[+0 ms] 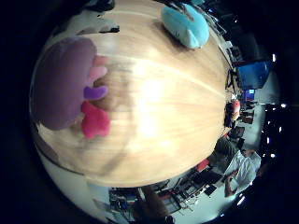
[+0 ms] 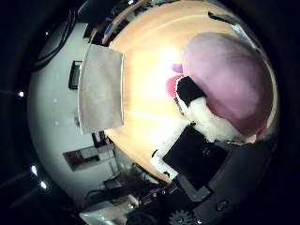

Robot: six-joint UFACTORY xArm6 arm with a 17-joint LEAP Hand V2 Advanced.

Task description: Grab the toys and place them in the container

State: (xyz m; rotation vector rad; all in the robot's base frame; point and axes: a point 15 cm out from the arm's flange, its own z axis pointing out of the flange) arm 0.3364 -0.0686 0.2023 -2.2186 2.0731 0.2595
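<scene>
A large purple plush toy (image 2: 230,75) with pink and red parts (image 1: 94,120) lies on the wooden table (image 1: 159,93), close under my palm. In the right thumb side palm view my hand (image 2: 197,131) reaches in with a fairly straight white and black finger (image 2: 191,94) beside the purple toy; it is not curled round it. A teal plush toy (image 1: 185,24) lies near the table's far edge, away from the purple one. A grey, flat rectangular container (image 2: 101,86) sits on the table at its edge, away from the purple toy.
Bare wooden table top lies between the purple toy and the grey container. Around the table are a pale floor, desks and a screen (image 1: 250,73).
</scene>
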